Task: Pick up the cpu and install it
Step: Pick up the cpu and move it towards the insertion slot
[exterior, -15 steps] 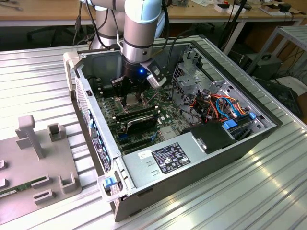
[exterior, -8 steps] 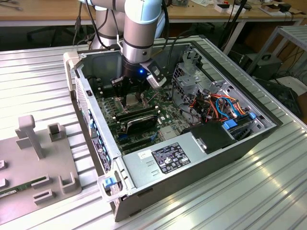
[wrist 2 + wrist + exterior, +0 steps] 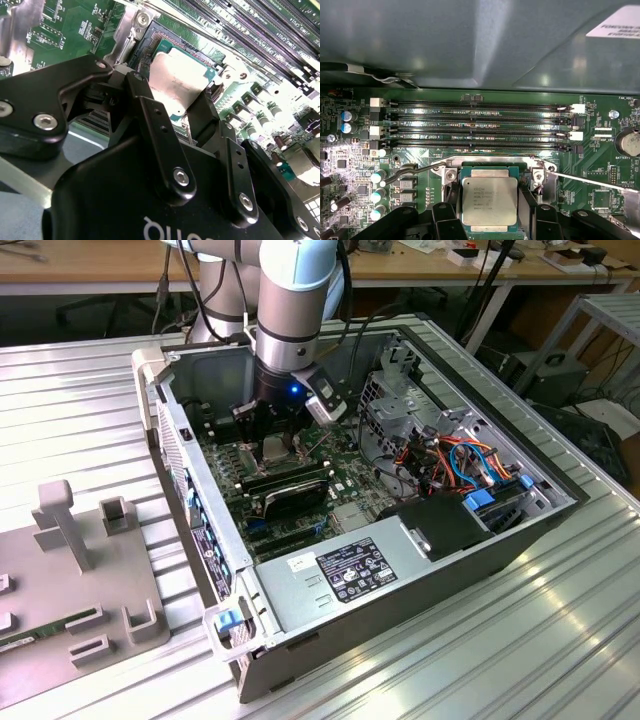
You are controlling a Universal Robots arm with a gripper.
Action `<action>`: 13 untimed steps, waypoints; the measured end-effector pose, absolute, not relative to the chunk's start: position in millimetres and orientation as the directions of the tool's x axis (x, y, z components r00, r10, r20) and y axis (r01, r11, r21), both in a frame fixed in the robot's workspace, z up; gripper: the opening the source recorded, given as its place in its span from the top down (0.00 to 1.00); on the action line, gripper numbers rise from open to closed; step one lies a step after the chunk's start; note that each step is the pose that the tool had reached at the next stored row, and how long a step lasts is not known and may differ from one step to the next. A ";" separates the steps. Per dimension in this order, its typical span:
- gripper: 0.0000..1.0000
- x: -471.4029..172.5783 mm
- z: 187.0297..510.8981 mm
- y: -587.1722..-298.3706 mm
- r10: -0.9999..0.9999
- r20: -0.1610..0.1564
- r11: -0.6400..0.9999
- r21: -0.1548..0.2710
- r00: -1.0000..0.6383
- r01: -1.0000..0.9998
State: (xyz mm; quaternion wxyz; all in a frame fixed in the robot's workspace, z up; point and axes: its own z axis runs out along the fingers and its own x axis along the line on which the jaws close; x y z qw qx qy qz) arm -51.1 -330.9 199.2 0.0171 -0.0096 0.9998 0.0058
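The cpu (image 3: 489, 200), a small square chip with a dull silver top, sits between my gripper's (image 3: 490, 222) two black fingers (image 3: 447, 220), directly over the socket (image 3: 490, 168) with its open metal frame. In the second wrist view the cpu (image 3: 177, 82) lies just above the socket (image 3: 161, 39), and the fingers (image 3: 145, 102) press its two opposite edges. In the exterior view my gripper (image 3: 275, 445) reaches straight down into the open computer case onto the green motherboard (image 3: 345, 475).
Several empty memory slots (image 3: 480, 125) run beside the socket, and its thin metal lever (image 3: 415, 171) stands free. A power supply (image 3: 350, 565), a bundle of cables (image 3: 450, 460) and the case walls (image 3: 190, 480) surround the board. A grey fixture plate (image 3: 70, 580) lies at the exterior view's left.
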 end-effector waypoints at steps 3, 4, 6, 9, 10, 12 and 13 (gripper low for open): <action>0.45 -51.1 199.0 -330.9 -0.019 -0.034 1.000 0.011 -0.999 -0.019; 0.45 -51.1 199.0 -330.9 -0.019 -0.034 1.000 0.011 -0.999 -0.019; 0.45 -51.1 199.0 -330.9 -0.019 -0.034 1.000 0.011 -0.999 -0.019; 0.45 -50.9 199.0 -330.9 -0.019 -0.034 1.000 0.011 -0.999 -0.019; 0.45 -50.7 199.0 -330.9 -0.019 -0.034 1.000 0.012 -0.999 -0.019; 0.45 -50.5 198.9 -330.9 -0.019 -0.034 1.000 0.011 -0.999 -0.019; 0.45 -50.4 198.9 -330.9 -0.019 -0.034 1.000 0.011 -0.999 -0.019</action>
